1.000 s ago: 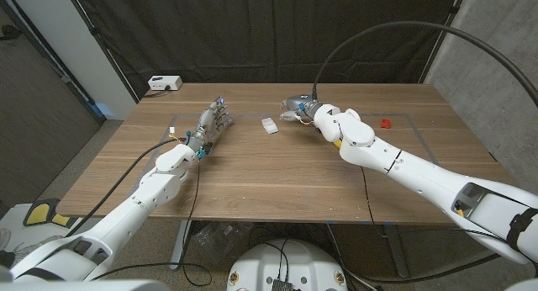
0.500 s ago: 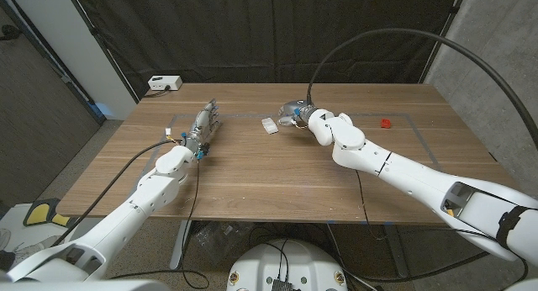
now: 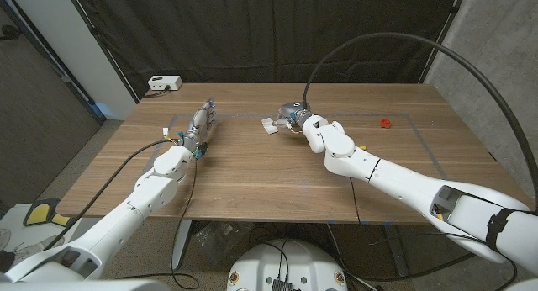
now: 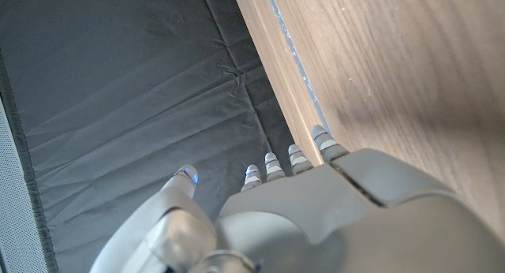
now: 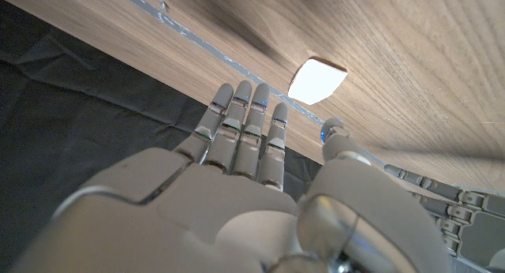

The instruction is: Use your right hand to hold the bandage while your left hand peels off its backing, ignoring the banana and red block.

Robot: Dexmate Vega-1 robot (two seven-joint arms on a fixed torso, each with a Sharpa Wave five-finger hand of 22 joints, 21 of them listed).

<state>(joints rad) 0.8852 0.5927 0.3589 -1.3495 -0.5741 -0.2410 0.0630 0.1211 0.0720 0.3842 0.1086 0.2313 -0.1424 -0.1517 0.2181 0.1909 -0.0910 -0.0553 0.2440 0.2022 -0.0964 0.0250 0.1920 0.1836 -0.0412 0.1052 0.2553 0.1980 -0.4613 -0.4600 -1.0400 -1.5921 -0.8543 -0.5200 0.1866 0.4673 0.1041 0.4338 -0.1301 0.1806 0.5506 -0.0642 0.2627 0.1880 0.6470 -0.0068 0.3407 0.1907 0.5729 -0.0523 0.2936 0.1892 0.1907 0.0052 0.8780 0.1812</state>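
Right hand beside bandage

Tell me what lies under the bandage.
The bandage lies on the bare wooden table, just ahead of the right robot hand. Its underside is hidden.

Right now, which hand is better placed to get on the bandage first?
Right. The right hand is part open and right beside the bandage, which lies flat on the table just past its fingertips. The left hand is open but farther off, near the table's left side.
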